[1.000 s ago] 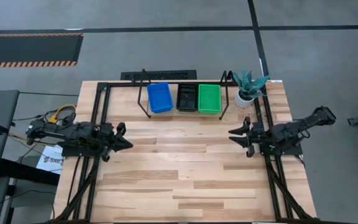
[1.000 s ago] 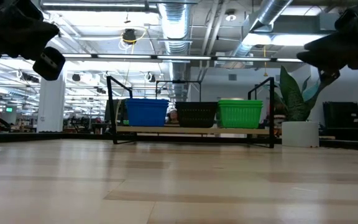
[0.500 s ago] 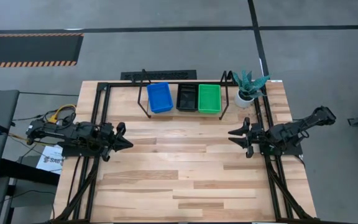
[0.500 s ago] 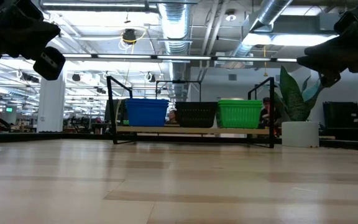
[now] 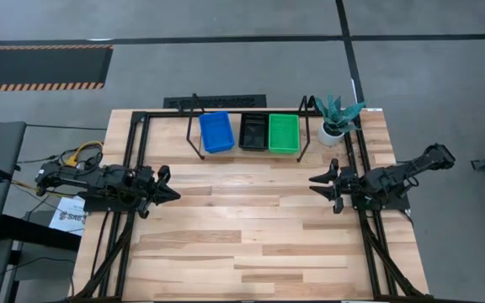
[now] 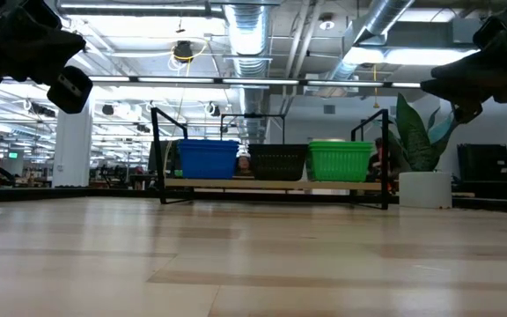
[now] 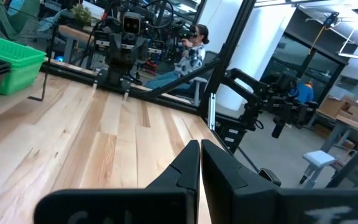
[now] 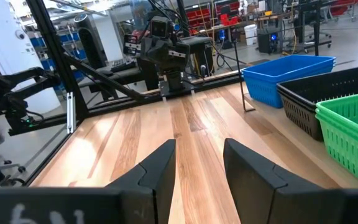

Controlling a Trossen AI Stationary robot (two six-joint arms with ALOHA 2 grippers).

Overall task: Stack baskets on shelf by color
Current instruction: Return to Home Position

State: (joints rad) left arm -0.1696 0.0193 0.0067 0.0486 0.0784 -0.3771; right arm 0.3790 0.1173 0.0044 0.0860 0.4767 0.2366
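Observation:
The shelf (image 5: pixel 194 126) stands at the table's far edge, with its wood board (image 6: pixel 271 184) under the baskets. On it, side by side, rest the blue baskets (image 5: pixel 217 132), the black baskets (image 5: pixel 253 131) and the green baskets (image 5: pixel 284 133), each colour nested in one pile. My left gripper (image 5: pixel 173 194) hovers shut over the table's left side, clear of everything. My right gripper (image 5: pixel 312 183) hovers open over the right side. The two point at each other across bare wood. The right wrist view shows the blue (image 8: pixel 288 78), black (image 8: pixel 328 96) and green baskets (image 8: pixel 353 124) beside my right gripper (image 8: pixel 199 144).
A plant in a white pot (image 5: pixel 335 126) stands just right of the shelf, also in the low view (image 6: pixel 425 187). Black frame rails (image 5: pixel 133 168) run along the table's left and right sides. People sit in the room beyond the table (image 7: pixel 191 53).
My right gripper has dipped slightly; nothing else has moved.

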